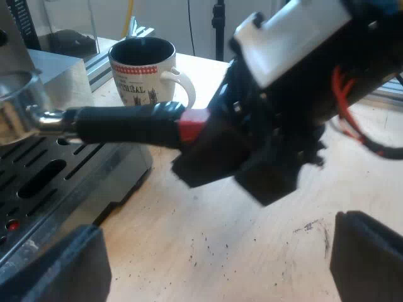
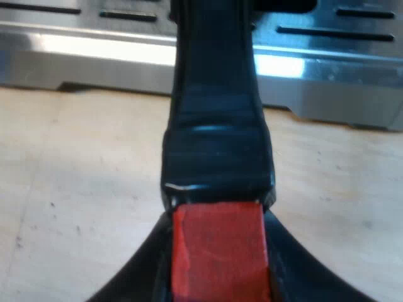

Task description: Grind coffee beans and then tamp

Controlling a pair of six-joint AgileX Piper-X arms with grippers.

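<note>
The right gripper (image 2: 217,251) is clenched on the red end of the holder (image 1: 119,123). It holds the handle level, so the metal basket sits over the espresso machine's (image 1: 38,179) drip tray, possibly under the grinder outlet. The left gripper (image 1: 214,267) hangs released above the table (image 1: 252,239), likely free for tamping. A mug (image 1: 141,72) stands just beyond the handle.

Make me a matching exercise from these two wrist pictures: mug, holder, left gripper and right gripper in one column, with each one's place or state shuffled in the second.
Column one:
1. mug
2. holder
3. left gripper
4. right gripper

Column two:
A. open, over the wooden table
B. shut on the handle's red end
C. stands on the table beside the machine
D. its metal end is over the machine's slotted tray

Pairs: 1-C, 2-D, 3-A, 4-B.
</note>
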